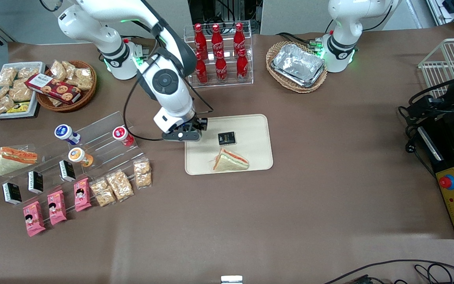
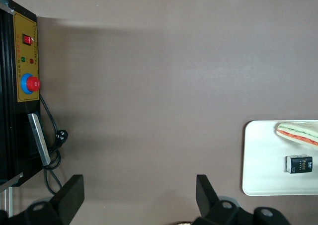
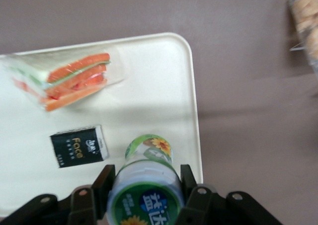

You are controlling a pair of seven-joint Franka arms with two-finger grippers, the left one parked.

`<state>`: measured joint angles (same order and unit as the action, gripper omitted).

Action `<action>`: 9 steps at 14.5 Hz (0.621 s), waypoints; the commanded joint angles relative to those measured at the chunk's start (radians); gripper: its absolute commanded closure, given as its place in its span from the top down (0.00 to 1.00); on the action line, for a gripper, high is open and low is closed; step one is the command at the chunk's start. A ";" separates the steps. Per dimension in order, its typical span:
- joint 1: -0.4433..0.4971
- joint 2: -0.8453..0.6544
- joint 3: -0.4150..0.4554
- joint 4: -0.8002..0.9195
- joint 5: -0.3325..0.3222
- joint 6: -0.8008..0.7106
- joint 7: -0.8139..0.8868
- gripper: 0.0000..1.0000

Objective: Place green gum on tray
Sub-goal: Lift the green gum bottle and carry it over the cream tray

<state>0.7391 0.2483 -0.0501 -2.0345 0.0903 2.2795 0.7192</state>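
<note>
While your tool (image 3: 144, 190) hangs over the tray (image 1: 256, 126) at its rim toward the working arm's end, it is clenched on the green gum (image 3: 145, 183). You have bare tray just beside the black packet (image 3: 78, 145); the sandwich (image 1: 230, 161) fills the part nearer the front camera.
</note>
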 commanded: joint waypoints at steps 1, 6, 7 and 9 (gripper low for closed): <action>0.028 0.045 -0.014 -0.073 0.022 0.135 -0.003 0.49; 0.048 0.112 -0.013 -0.115 0.020 0.245 -0.001 0.50; 0.048 0.118 -0.013 -0.115 0.020 0.247 -0.003 0.51; 0.046 0.117 -0.013 -0.115 0.020 0.247 -0.001 0.87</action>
<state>0.7712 0.3638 -0.0510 -2.1475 0.0904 2.5044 0.7197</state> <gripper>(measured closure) 0.410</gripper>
